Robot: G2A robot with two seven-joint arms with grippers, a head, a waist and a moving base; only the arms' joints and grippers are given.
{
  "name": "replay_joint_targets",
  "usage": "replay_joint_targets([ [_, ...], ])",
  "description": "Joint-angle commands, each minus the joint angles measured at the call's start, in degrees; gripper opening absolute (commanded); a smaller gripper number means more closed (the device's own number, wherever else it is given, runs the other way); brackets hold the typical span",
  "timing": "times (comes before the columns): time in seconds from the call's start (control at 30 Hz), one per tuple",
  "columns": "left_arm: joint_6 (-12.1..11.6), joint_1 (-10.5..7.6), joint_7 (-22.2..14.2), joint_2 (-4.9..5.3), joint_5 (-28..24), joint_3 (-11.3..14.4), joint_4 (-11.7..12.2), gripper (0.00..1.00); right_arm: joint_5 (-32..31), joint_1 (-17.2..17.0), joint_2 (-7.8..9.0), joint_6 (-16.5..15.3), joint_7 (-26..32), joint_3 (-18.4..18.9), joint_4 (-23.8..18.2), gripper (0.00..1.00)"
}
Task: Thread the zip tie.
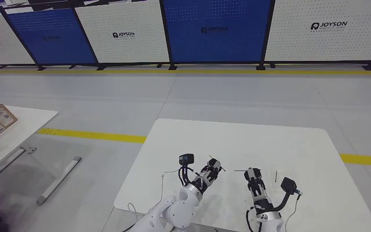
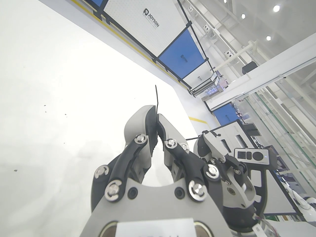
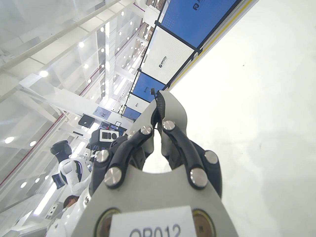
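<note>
One white table (image 1: 243, 139) carries the whole job, and both arms sit low at its near edge, side by side with a gap between them. The left gripper (image 2: 157, 114) is near the middle of that edge. Its fingers are pressed together with no gap, pinching a thin black tail end (image 2: 156, 97) of zip tie that pokes out past the fingertips toward the far side. The right gripper (image 3: 158, 99) is a little to its right and is clamped flat in the same way. A head end (image 3: 152, 91) shows as a small black block just beyond its tips. In the left wrist view a short length of black strap also runs out of this gripper toward the left one. I cannot tell whether the two ends belong to a single tie. A short dark sliver (image 1: 276, 176) lies on the table to the right of the right gripper, too small to name.

As I judge it, the pick-up is done, since each gripper has firm hold of its end. The threading itself is not. Tail and head are apart, no loop is closed, and nothing passes through the head. What is left is to bring the two ends together, line the tip up with the slot in the head, feed it through and pull it snug.
</note>
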Motion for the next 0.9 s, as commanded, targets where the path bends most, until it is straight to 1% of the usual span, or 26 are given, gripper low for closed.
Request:
replay_joint_targets([
  [0.0, 0.00, 0.00, 0.00, 0.00, 0.00, 0.00, 0.00, 0.00, 0.00, 0.00, 0.00, 0.00, 0.00, 0.00, 0.00, 0.00],
  [0.53, 0.00, 0.00, 0.00, 0.00, 0.00, 0.00, 0.00, 0.00, 0.00, 0.00, 0.00, 0.00, 0.00, 0.00, 0.00, 0.00],
  [0.63, 0.00, 0.00, 0.00, 0.00, 0.00, 0.00, 0.00, 0.00, 0.63, -0.28, -0.18, -0.15, -1.00, 0.58, -0.40, 0.00],
  [0.7, 0.00, 0.00, 0.00, 0.00, 0.00, 0.00, 0.00, 0.00, 3.08, -0.59, -0.50, 0.68, -2.15, 1.10, -1.03, 0.00],
  [0.77, 0.00, 0.00, 0.00, 0.00, 0.00, 0.00, 0.00, 0.00, 4.78, 0.09, -0.82, 1.81, -2.09, 1.16, -1.32, 0.00],
  [0.87, 0.00, 0.00, 0.00, 0.00, 0.00, 0.00, 0.00, 0.00, 2.86, 1.98, -1.52, 6.70, -2.61, -0.57, -0.68, 0.00],
])
